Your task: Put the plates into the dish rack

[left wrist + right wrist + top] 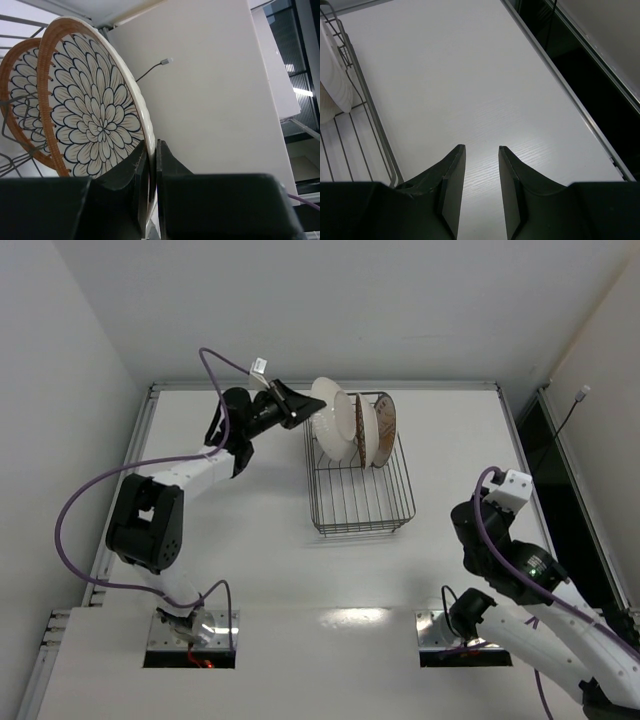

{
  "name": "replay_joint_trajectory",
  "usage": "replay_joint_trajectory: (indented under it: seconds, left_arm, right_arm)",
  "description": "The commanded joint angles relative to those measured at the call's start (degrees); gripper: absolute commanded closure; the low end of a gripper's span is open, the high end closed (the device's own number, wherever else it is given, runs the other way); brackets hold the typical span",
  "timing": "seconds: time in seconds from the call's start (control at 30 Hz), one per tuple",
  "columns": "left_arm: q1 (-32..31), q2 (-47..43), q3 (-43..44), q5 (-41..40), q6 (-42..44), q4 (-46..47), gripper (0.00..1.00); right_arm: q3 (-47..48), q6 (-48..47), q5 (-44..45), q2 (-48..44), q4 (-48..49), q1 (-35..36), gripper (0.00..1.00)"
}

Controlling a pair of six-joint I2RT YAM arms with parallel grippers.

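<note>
Your left pincer (151,152) hides the lower edge of the petal plate (95,115) it pinches, so the wrist view does not tell you whether that rim sits between the prongs. Its fingers are pressed onto the thin, scalloped rim, one on each face. The plate is glossy, round and shallow, with a woven-looking brown border around dark-outlined petals on white. From above, only its plain pale underside shows.

Just behind it, to the left in the wrist view, stands a second brown-rimmed plate (20,85). It is mostly hidden behind the held plate and crossed by thin wire. A third plate (384,428) stands at the right of the row. Its face looks brownish from above, but the pattern is too small to make out.

All three stand on edge at the far end of the dish rack (360,502), a rectangular basket of thin dark wire at the far centre of the smooth white bench (470,75).

Your right pincer (481,160) hovers over the bench to the right of the rack, fingers spread with nothing between them.
</note>
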Motion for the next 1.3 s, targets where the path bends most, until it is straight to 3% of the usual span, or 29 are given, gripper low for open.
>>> replay_joint_trajectory:
  seconds: [0.0,0.67,0.8,0.97,1.27]
  left_arm:
    - [-1.75,-1.52,3.52,-2.75,-0.66,13.46,1.0]
    - [-4.66,2.53,3.43,-11.01,3.2,7.32,1.0]
    - [-7.11,3.75,8.43,-14.27,7.51,-0.77,1.0]
    - [-8.44,7.0,13.97,-14.98,8.75,-3.07,1.0]
    - [-12.65,11.66,27.05,-23.05,14.63,-21.42,1.0]
  right_arm:
    - [0.43,1.27,1.77,0.53,0.72,0.57,0.7]
    - [0.43,1.27,1.77,1.06,0.72,1.1,0.7]
    - [0.43,1.27,1.77,1.06,0.72,1.63,0.7]
    - [0.43,1.27,1.77,1.59,0.72,1.63,0.7]
    - [0.43,1.27,1.77,1.59,0.72,2.16,0.67]
